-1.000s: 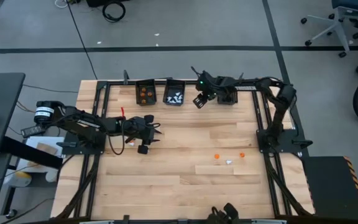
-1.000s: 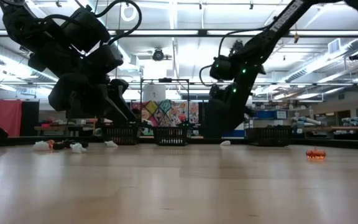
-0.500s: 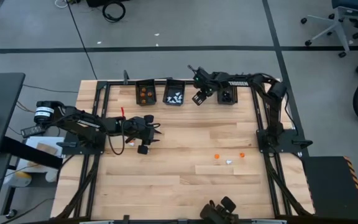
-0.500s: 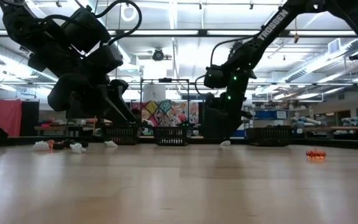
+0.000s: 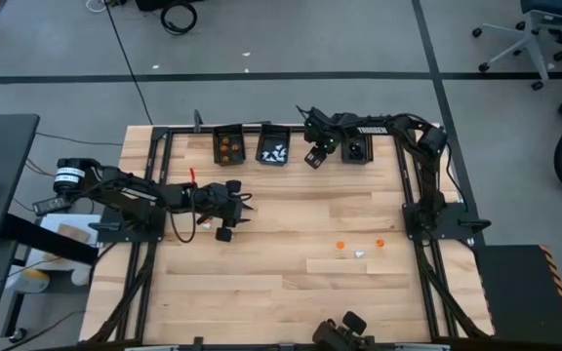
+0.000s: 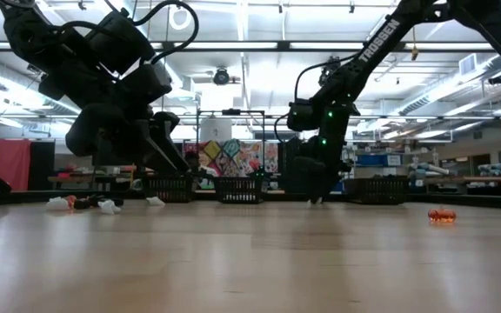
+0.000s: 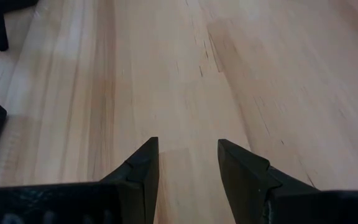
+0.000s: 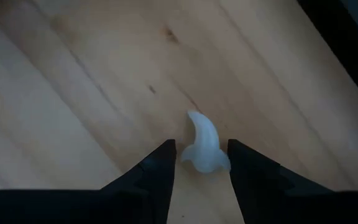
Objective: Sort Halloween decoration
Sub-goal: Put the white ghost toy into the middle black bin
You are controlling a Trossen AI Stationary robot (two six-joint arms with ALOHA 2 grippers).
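A white curved trinket (image 8: 202, 149) lies on the wood near the table's far edge. My right gripper (image 5: 312, 157) is down at the table top between the bin of white trinkets (image 5: 274, 148) and the bin of black ones (image 5: 357, 148). It is open, with one finger on each side of that trinket. Two orange trinkets (image 5: 340, 246) (image 5: 379, 240) and a white one (image 5: 359, 253) lie right of the table's middle. My left gripper (image 5: 234, 209) hovers open over bare wood on the left. My right gripper comes down at the white trinket from above, and the trinket's wide end (image 8: 199, 163) fills the gap between the fingers (image 8: 157, 171). The trinket lies flat on the table. I cannot tell whether the fingers touch it.
A third bin (image 5: 227, 146) on the far edge holds orange trinkets. The black frame rail (image 5: 291, 130) runs just behind the bins. In the low view an orange trinket (image 6: 442, 216) and white bits (image 6: 107, 207) lie on the wood. Bare wood spreads across the near half.
My right gripper has come down from above the far edge to the table top, shifting slightly toward the table's left, and its fingers now stand around the white trinket. The trinket has stayed where it was.
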